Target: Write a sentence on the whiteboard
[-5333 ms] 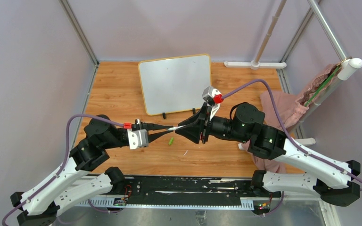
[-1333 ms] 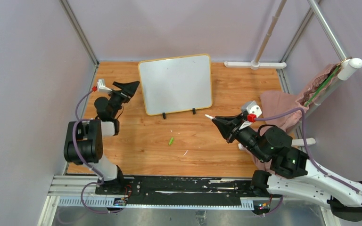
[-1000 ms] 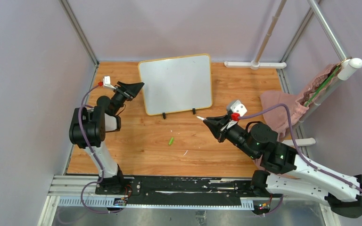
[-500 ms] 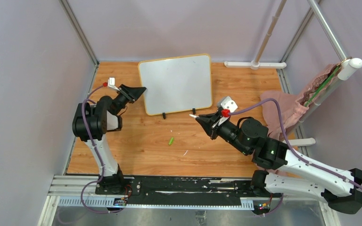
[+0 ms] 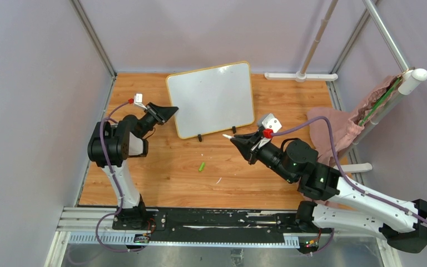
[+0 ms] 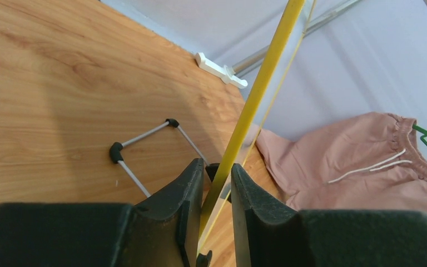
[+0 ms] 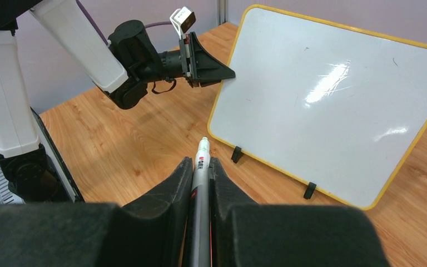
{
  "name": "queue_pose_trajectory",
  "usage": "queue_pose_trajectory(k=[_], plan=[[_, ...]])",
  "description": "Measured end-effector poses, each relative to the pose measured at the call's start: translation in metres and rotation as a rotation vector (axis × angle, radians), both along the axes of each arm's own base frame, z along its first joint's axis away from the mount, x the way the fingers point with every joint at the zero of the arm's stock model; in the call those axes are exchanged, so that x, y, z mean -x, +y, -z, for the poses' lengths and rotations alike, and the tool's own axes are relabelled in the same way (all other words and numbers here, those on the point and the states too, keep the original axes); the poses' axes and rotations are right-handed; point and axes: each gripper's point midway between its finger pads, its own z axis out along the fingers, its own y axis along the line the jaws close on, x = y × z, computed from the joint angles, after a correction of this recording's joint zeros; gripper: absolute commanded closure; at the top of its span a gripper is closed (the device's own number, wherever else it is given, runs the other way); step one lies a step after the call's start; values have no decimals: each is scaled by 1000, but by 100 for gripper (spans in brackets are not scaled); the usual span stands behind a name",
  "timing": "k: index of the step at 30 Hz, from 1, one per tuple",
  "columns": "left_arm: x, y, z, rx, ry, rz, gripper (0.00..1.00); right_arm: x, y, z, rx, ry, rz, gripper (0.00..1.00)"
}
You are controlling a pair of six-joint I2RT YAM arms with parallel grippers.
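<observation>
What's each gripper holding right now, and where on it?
Left gripper pinches the whiteboard by its left yellow rim. Right gripper holds a marker by the barrel, tip sticking out ahead of the fingers.

A light wooden tabletop (image 5: 289,100) sits inside a booth of plain, pale lilac walls (image 5: 211,28), evenly lit, with thin metal posts (image 5: 92,36) at the back corners. At the back right, a white T-shaped foot (image 5: 300,76) lies on the wood, and a pale pole (image 5: 317,36) rises from it. At the right edge, a pink drawstring garment (image 5: 347,130) droops from a green hanger (image 5: 381,100). A black rail (image 5: 228,219) runs along the near edge.
</observation>
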Motion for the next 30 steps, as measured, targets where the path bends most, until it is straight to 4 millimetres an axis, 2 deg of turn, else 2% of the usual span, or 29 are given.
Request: queue_pose_trajectory(k=[4,6,12,13,14,15,20,30], plan=[[6,-2,1,2,6,-1,68,2,-4,-6,-18,-7,0,100],[9,-3,3,3,14,-8,61,3,-6,-8,-27,-11,0,100],[21,-15,10,-5,34,3,32,4,-8,-11,-38,-13,0,100],[21,-15,10,-5,35,2,24,4,-8,-11,-37,-12,0,100],[22,-16,10,-5,35,1,4,4,-8,-11,-37,-12,0,100],[22,-15,9,-8,32,-3,1,4,-8,-11,-37,-11,0,100],[23,-2,0,-6,12,-66,0,4,-8,-10,-36,-11,0,100],[23,52,-18,-5,-14,-268,0,2,-6,-7,-15,-20,1,100]])
